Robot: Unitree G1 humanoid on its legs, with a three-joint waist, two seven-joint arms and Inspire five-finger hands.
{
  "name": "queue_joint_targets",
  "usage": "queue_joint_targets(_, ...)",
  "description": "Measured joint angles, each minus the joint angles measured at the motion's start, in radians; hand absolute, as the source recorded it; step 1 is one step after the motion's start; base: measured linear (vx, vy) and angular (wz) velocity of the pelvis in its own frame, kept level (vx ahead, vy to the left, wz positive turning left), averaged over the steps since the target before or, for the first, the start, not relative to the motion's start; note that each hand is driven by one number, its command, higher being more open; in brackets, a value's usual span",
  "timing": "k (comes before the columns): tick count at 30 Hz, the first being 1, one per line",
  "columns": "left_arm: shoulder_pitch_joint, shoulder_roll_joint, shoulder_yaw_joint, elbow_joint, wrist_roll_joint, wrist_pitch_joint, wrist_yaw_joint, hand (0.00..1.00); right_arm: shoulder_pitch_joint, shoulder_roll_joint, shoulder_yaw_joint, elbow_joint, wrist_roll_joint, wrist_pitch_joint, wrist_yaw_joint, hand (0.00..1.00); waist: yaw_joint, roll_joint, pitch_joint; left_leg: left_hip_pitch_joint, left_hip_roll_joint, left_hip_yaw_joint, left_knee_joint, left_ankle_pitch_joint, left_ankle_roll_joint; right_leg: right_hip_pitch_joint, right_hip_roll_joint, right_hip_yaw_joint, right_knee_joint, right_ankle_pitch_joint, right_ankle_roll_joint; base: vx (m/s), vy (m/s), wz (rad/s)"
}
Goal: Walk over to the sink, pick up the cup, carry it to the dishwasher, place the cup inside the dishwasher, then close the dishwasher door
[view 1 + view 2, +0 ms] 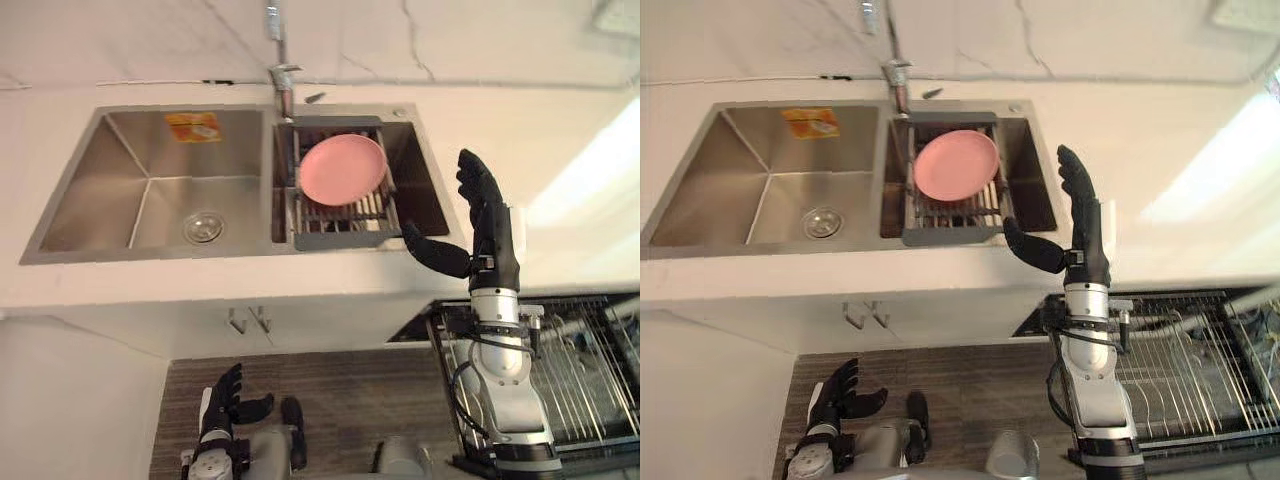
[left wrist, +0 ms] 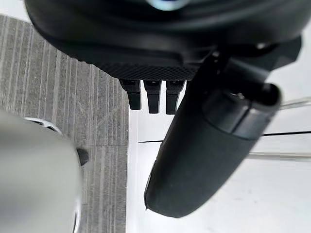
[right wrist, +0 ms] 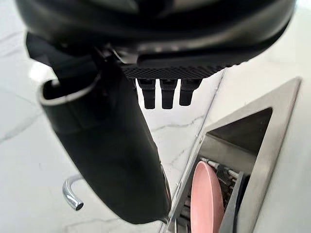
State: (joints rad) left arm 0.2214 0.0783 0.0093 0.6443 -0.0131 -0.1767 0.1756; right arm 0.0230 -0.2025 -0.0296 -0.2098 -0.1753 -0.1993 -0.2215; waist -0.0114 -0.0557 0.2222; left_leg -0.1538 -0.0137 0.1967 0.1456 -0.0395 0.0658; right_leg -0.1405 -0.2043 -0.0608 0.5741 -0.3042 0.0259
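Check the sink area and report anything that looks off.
One oddity: the drain rack in the right basin of the sink holds a pink plate, not the cup the task names. The open right hand hovers beside the sink, empty.

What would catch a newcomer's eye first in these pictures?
A pink plate lies on a dark drain rack in the right basin of the steel double sink. Beside that basin the right hand is raised open over the white counter, above the dishwasher's wire rack. The left hand hangs open low over the floor.
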Motion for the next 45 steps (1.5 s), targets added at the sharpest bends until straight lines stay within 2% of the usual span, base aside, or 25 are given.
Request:
queue_joint_targets(1,0.013,-0.001,-0.002,-0.022,0.004,0.0,0.004,0.9,0.008,0.0,-0.006,-0.001,-0.013,0.0,-0.002,0.9,-0.002,0.0,-0.001,0.011,-0.007,-0.022,-0.002,0.007,-0.012,-0.018,0.031,0.055,-0.073,0.006,0.01,0.16,-0.049,0.61)
queue_joint_targets(2,0.019,0.001,-0.006,-0.031,0.004,-0.001,0.009,0.9,0.014,0.0,-0.006,-0.003,-0.016,0.0,-0.005,0.9,-0.002,-0.004,-0.003,0.011,-0.012,-0.029,0.007,0.003,-0.014,-0.018,0.037,0.064,-0.117,0.025,0.022,0.17,-0.064,0.59)
queue_joint_targets(3,0.027,0.01,-0.007,-0.04,0.005,-0.001,0.014,0.9,0.024,0.0,-0.006,-0.006,-0.017,0.0,-0.005,0.9,-0.002,-0.019,-0.008,0.009,-0.027,-0.041,0.029,-0.002,-0.013,-0.02,0.034,0.066,-0.187,0.087,0.024,0.23,-0.126,0.59)
queue_joint_targets(4,0.029,0.013,-0.004,-0.039,0.005,0.0,0.02,0.9,0.042,-0.009,-0.016,-0.004,-0.022,0.003,-0.006,0.9,-0.007,-0.009,-0.016,0.004,-0.023,-0.059,0.054,-0.011,-0.019,0.0,0.036,0.073,-0.212,0.094,0.086,0.2,-0.12,0.44)
queue_joint_targets(6,0.041,0.001,0.016,-0.048,0.004,-0.005,0.025,0.9,0.053,-0.013,-0.02,-0.005,-0.024,0.005,-0.006,0.9,0.001,0.007,-0.027,0.003,0.007,-0.058,0.045,-0.018,-0.033,0.025,0.068,0.07,-0.28,0.116,0.066,0.18,-0.116,0.03)
queue_joint_targets(9,0.05,-0.01,0.041,-0.046,0.002,-0.004,0.028,0.9,0.077,-0.015,-0.057,-0.005,-0.023,0.007,-0.003,0.9,-0.002,0.008,-0.028,0.018,0.036,-0.06,0.019,-0.007,-0.05,0.076,0.099,0.057,-0.375,0.16,0.053,0.18,-0.106,-0.07)
queue_joint_targets(12,0.053,-0.019,0.043,-0.046,-0.008,-0.005,0.027,0.9,0.112,-0.046,-0.09,-0.005,-0.018,0.008,0.012,0.9,-0.005,0.01,-0.031,0.059,0.039,-0.061,-0.001,-0.001,-0.057,0.138,0.103,0.052,-0.433,0.176,0.051,0.14,-0.057,-0.01)
queue_joint_targets(21,0.057,-0.017,0.048,-0.035,-0.045,-0.005,0.022,0.9,0.131,-0.077,-0.069,0.028,-0.003,0.007,0.07,0.9,-0.002,0.015,-0.048,0.098,0.033,-0.08,-0.045,0.01,-0.062,0.179,0.099,0.029,-0.46,0.19,0.055,0.05,-0.01,0.07)
queue_joint_targets(22,0.087,-0.011,0.061,0.022,-0.045,-0.005,0.015,0.9,0.105,-0.097,-0.04,0.109,0.016,0.004,0.068,0.9,-0.004,0.064,-0.079,0.134,0.052,-0.1,-0.231,0.125,-0.083,0.154,0.131,-0.008,-0.49,0.213,0.037,0.0,0.0,0.0)
queue_joint_targets(27,0.087,-0.011,0.061,0.022,-0.046,-0.005,0.015,0.9,0.105,-0.095,-0.04,0.109,0.016,0.004,0.068,0.9,-0.004,0.064,-0.079,0.134,0.052,-0.099,-0.232,0.125,-0.083,0.155,0.131,-0.005,-0.49,0.213,0.037,0.0,0.0,0.0)
queue_joint_targets(36,0.054,-0.002,0.122,0.159,-0.067,-0.002,-0.057,0.9,0.039,0.035,-0.041,0.159,0.014,0.025,0.045,0.9,0.001,0.066,-0.08,0.194,0.051,-0.091,-0.232,0.124,-0.081,0.211,0.129,0.0,-0.491,0.212,0.038,-0.01,-0.001,-0.03)
queue_joint_targets(45,0.069,0.006,0.153,0.241,-0.086,0.015,-0.093,0.9,-0.028,0.033,-0.042,0.162,-0.008,0.025,0.028,0.9,0.042,0.064,-0.087,0.208,0.044,-0.128,-0.237,0.124,-0.092,0.237,0.125,-0.038,-0.494,0.199,0.048,-0.06,-0.002,0.12)
